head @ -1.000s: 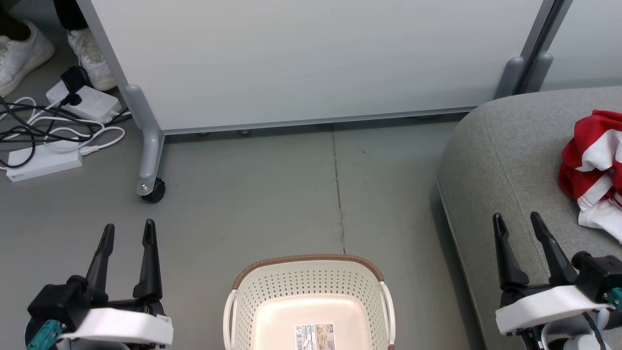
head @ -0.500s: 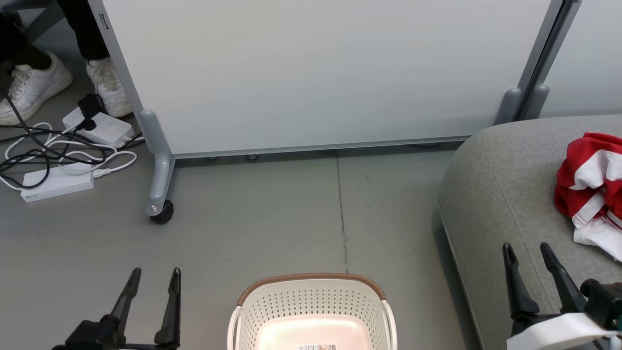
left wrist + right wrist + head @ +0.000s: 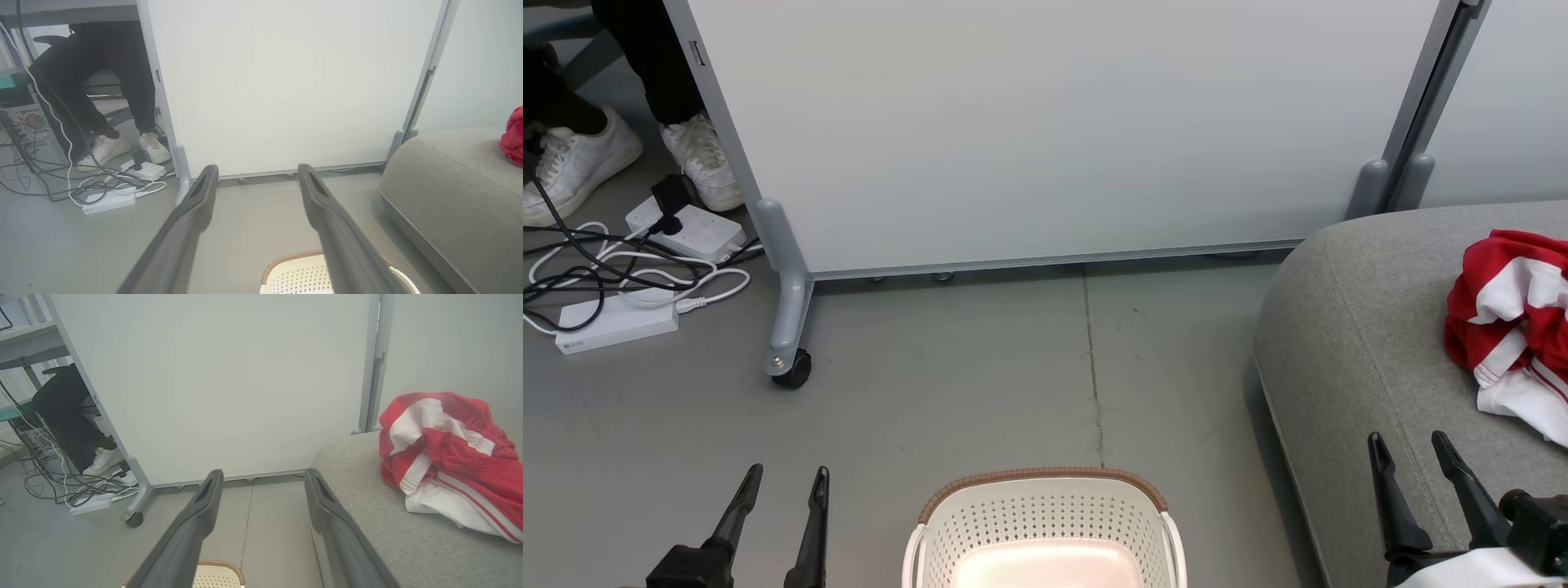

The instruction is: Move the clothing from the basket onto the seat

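grey seat (image 3: 1347, 351) bears the clothing (image 3: 1499, 322), apart from spread right fingers (image 3: 1392, 494).

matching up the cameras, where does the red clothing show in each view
head view: the clothing lies at the right edge, at mid height, on the seat.
left wrist view: a small red part of it shows at the right edge, above the seat's top.
right wrist view: a big heap in the right half, on the seat.
shared landmark: the seat's rounded corner beside the partition's grey post.
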You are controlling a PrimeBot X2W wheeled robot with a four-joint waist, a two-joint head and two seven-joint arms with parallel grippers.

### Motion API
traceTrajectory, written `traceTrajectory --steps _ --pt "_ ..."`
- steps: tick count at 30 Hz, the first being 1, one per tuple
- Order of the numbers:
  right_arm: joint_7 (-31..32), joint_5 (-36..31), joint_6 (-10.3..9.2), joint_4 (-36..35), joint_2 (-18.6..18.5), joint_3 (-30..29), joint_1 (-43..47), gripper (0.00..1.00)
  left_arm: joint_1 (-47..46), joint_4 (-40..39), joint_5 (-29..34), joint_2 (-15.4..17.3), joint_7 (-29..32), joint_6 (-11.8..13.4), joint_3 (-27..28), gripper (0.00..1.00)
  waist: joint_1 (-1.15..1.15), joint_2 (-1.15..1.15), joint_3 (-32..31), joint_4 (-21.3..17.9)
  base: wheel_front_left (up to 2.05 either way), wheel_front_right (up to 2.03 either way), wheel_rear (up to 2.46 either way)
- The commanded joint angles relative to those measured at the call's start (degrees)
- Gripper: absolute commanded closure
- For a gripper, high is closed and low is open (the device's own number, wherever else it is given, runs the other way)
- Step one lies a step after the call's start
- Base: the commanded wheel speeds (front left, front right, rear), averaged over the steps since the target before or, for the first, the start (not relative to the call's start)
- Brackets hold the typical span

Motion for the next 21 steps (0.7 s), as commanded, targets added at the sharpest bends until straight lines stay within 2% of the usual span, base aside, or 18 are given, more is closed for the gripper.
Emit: traceTrajectory --steps 1,21 --pt "0.19 0.21 0.1 -0.03 -0.33 0.13 0.49 0.0 0.53 0.28 -0.45 0.36 -0.04 0.12 0.15 0.0 0.0 0.0 0.06 -0.07 0.0 0.0 0.0" --pt "-0.04 0.52 0.1 0.21 -0.34 0.32 0.42 0.0 -0.34 1.11 -1.15 0.05 -0.15 0.17 -0.27 0.0 0.0 0.0 -0.07 0.33 0.0 0.0 0.0"
